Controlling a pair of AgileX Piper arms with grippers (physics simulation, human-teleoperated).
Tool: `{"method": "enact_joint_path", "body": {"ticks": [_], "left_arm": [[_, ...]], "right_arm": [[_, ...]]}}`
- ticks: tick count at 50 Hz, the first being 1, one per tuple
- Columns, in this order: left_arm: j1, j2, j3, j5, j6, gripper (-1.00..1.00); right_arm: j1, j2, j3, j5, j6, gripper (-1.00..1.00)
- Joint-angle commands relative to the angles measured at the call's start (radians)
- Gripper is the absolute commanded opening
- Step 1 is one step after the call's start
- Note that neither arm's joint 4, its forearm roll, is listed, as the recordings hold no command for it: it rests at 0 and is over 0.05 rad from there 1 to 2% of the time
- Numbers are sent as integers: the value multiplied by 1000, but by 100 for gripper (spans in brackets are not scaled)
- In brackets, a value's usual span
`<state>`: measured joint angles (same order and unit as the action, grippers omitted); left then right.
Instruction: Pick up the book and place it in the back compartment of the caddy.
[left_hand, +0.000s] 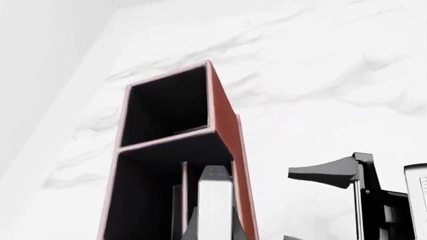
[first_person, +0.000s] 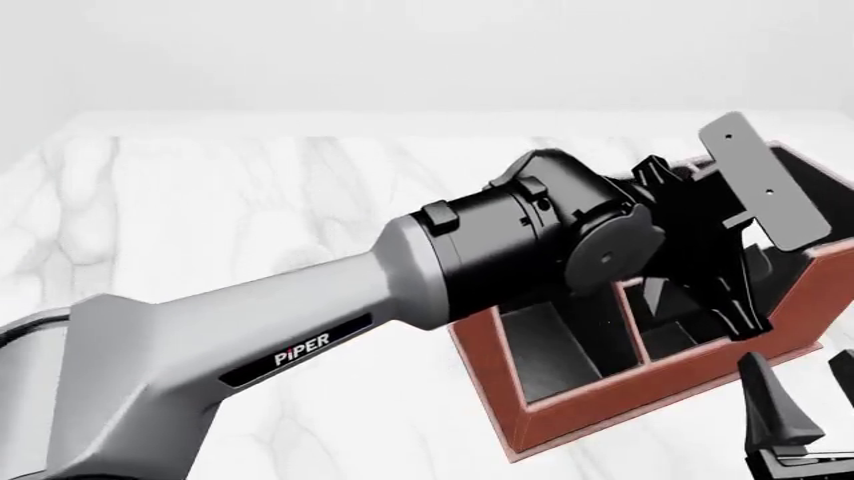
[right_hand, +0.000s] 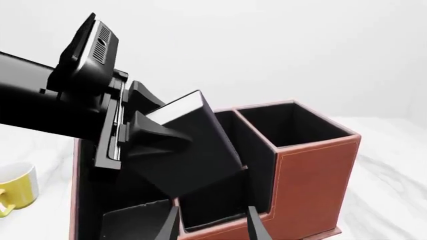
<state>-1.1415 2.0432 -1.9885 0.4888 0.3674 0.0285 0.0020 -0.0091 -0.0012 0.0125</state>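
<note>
My left gripper (right_hand: 170, 142) is shut on the book (right_hand: 193, 150), a black hardcover with white page edges, and holds it tilted over the reddish-brown caddy (right_hand: 313, 180). The book's lower corner dips into the cell just on the near side of the squarish back compartment (right_hand: 293, 125). In the left wrist view the book's white edge (left_hand: 213, 200) stands below the reddish crossbar, and the back compartment (left_hand: 167, 105) lies beyond it. In the front view the left wrist hides the book above the caddy (first_person: 627, 400). My right gripper (first_person: 810, 400) stands open at the caddy's near side, holding nothing.
A yellow mug (right_hand: 17, 192) stands on the marble table (first_person: 240, 220) beside the caddy. The left arm (first_person: 267, 330) stretches across the middle of the front view. A long narrow cell (first_person: 547, 350) runs along the caddy's left side.
</note>
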Motion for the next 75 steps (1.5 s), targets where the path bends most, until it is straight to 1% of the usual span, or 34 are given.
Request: {"method": "enact_joint_path", "body": {"ticks": [1,14,26,29,35,46,67,75], "left_arm": [[2,33,-36,-6,12,-100],[22,70,-47,-14,19,-100],[10,71,-15,-44,9,-100],[13,73,-8,-53,20,-100],[7,78,5,-75,6,-100],[16,111,-9,-89,5,-100],[31,148,-1,-122,10,-100],[39,163,-10,-131,9,-100]], "right_arm": [[0,-1,2,-1,3,100],[0,-1,2,-1,7,100],[0,-1,3,-3,7,100],[0,0,3,-3,7,100],[0,0,4,-4,7,100],[0,0,3,-4,9,100],[2,0,3,-5,12,100],[1,3,-13,8,14,100]]}}
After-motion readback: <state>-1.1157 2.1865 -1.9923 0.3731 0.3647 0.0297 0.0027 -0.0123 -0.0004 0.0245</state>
